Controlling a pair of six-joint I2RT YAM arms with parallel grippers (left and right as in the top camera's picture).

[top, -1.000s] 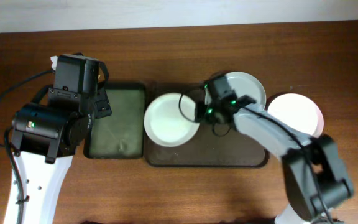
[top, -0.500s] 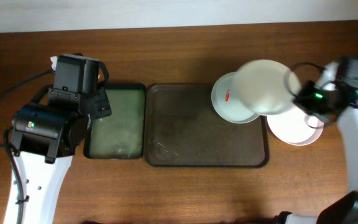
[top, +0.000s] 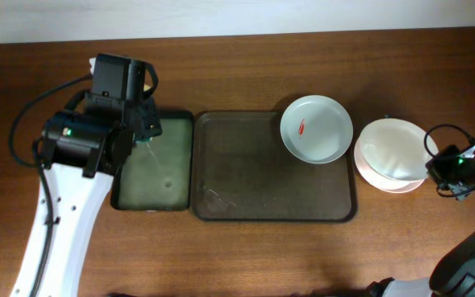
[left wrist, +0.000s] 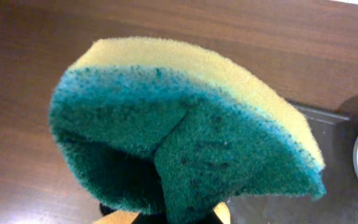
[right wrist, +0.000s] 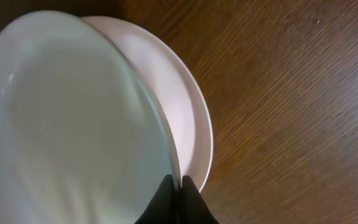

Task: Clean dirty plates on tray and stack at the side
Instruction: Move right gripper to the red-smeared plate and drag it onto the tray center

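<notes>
The right gripper [right wrist: 178,186] is pinching the rim of a clean plate [right wrist: 73,124], which is lying tilted over the stacked plate [right wrist: 194,124] just off the right edge of the tray [top: 246,206] — glossy, likely slippery, with bare table [top: 303,256] around. The smeared plate [top: 317,129] is sitting in the tray's far right corner, nearer this arm. Beyond the tray's left edge the left gripper [top: 144,134] is clutching the sponge [left wrist: 185,143]

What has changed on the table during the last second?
The right gripper carried the clean plate from the left of the tray rightwards, over the plate on the table, and still pinches its rim. The left arm, holding the sponge, shifted slightly toward the tray. The smeared plate and the tray stayed.
</notes>
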